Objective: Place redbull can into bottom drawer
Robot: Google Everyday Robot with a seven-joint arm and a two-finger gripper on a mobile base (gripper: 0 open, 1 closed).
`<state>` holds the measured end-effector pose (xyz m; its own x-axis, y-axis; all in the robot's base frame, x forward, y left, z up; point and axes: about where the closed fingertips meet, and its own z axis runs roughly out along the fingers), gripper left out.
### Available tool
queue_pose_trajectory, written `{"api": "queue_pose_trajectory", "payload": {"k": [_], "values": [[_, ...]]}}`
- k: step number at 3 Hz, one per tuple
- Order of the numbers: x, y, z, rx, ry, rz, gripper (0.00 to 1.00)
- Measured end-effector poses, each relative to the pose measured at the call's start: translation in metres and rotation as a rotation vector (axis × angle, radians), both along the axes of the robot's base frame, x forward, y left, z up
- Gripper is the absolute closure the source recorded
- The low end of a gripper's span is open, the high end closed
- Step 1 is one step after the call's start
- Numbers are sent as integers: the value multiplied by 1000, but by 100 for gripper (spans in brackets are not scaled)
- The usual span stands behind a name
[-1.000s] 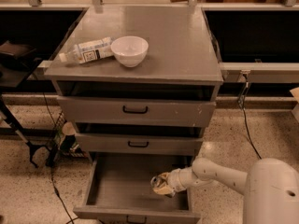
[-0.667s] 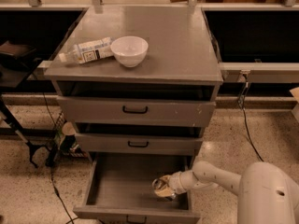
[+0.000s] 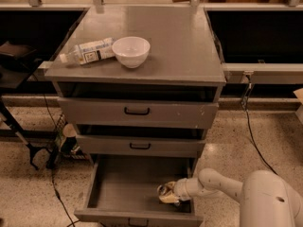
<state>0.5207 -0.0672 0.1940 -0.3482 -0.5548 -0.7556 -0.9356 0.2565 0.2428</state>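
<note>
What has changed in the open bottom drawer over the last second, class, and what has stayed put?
The arm's tool, with the small slim silver can at its tip, has sunk slightly toward the floor of the deep grey metal bottom drawer. The white round bowl and the white labelled plastic bottle on top stayed put.

Readable text: none.
Bottle label: the white plastic bottle [image 3: 87,51] carries a label with dark print, too small to read.
Gripper: the gripper [image 3: 168,194] sits inside the open bottom drawer [image 3: 123,188], near its right front corner, unmarked.
</note>
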Motion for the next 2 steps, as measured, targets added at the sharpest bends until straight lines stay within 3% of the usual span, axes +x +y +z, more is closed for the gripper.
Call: {"api": "queue_pose_trajectory", "payload": {"k": [1,2], "values": [[-5,-8,-1,7,6,-17,36],[-10,-15,3,16,3,-29,5]]}}
